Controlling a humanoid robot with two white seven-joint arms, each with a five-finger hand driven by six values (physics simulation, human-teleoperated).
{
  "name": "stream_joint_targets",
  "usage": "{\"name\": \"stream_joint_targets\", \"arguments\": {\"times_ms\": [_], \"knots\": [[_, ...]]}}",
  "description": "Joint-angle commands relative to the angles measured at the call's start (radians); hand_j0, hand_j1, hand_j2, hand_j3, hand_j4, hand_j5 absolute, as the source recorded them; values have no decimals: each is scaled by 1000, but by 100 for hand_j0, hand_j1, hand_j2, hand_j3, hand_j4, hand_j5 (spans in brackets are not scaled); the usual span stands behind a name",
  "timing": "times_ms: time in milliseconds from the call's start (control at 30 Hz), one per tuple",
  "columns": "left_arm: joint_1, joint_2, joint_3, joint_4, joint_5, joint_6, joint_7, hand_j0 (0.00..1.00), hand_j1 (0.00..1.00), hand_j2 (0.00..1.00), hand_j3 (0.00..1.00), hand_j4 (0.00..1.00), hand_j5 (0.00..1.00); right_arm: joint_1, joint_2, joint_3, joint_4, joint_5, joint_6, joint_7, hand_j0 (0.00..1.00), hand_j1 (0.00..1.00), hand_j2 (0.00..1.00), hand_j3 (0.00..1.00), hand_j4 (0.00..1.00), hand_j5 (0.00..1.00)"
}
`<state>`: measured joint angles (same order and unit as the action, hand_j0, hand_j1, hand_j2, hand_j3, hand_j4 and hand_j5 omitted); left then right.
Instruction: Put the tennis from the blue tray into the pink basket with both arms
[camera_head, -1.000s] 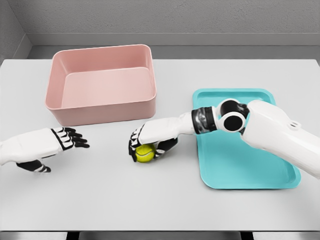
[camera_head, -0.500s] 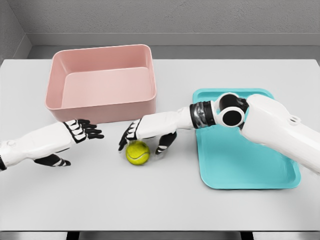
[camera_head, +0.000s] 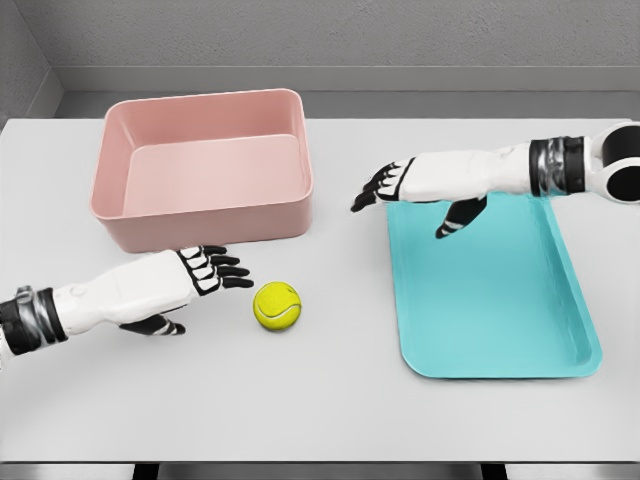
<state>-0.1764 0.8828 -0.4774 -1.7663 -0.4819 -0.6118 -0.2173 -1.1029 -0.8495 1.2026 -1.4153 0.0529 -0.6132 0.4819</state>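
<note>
A yellow-green tennis ball lies on the white table, between the pink basket and the blue tray, touching neither hand. My left hand comes in from the lower left, fingers spread, its fingertips a short gap left of the ball. My right hand hangs open above the tray's far-left corner, well up and right of the ball. The basket holds nothing that I can see.
The blue tray lies flat at the right with nothing on it. The pink basket stands at the back left, its front wall just behind the left hand. The table's front edge runs along the bottom.
The right hand has let go of the ball on the table and drawn back up and right over the tray. The left hand has moved right, toward the ball.
</note>
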Motion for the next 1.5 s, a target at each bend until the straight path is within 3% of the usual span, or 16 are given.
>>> {"name": "stream_joint_targets", "arguments": {"times_ms": [0, 33, 100, 167, 267, 500, 533, 567, 600, 767, 1467], "knots": [[-2, -10, -30, -1, -12, 1, -4, 100, 100, 100, 100, 100, 100, 0, -115, -26, 15, -8, 2, -114, 100, 100, 100, 100, 100, 100], [-17, -10, -41, 1, -14, 1, -8, 100, 100, 100, 100, 100, 100, 3, -131, -25, 33, -7, 2, -158, 100, 100, 100, 100, 100, 100], [-60, -22, -101, 1, -17, 1, -70, 100, 100, 100, 100, 100, 100, 8, -163, -23, 36, -7, 2, -160, 100, 100, 100, 100, 100, 100], [-67, -36, -102, 1, -18, 1, -71, 100, 100, 100, 100, 100, 100, 17, -210, -31, 41, -8, 2, -164, 100, 100, 100, 100, 100, 100], [-89, -61, -102, 1, -20, 1, -74, 100, 100, 100, 100, 100, 100, 28, -207, -57, 79, -8, 2, -194, 100, 100, 100, 100, 100, 100], [-147, -134, -104, 2, -26, 1, -73, 100, 100, 100, 100, 100, 100, 28, -194, -78, 79, -7, 2, -180, 100, 100, 100, 100, 100, 100], [-153, -146, -104, 2, -50, 1, -73, 100, 100, 100, 100, 100, 100, 55, -194, -110, 79, -7, 2, -178, 100, 100, 100, 100, 100, 100], [-163, -168, -135, 4, -60, 1, -73, 100, 100, 100, 100, 100, 100, 109, -195, -181, 76, -5, 2, -177, 100, 100, 100, 100, 100, 100], [-193, -176, -179, 10, -75, 1, -74, 100, 100, 100, 100, 100, 100, 120, -197, -187, 76, -7, 2, -178, 100, 100, 100, 100, 100, 100], [-189, -173, -185, 11, -76, 1, -131, 100, 100, 100, 100, 100, 100, 121, -195, -187, 85, -7, 2, -190, 100, 100, 100, 100, 100, 100], [-199, -166, -170, 70, -64, 1, -132, 100, 100, 100, 100, 100, 100, 121, -180, -186, 93, -7, 2, -189, 100, 100, 100, 100, 100, 100]]}}
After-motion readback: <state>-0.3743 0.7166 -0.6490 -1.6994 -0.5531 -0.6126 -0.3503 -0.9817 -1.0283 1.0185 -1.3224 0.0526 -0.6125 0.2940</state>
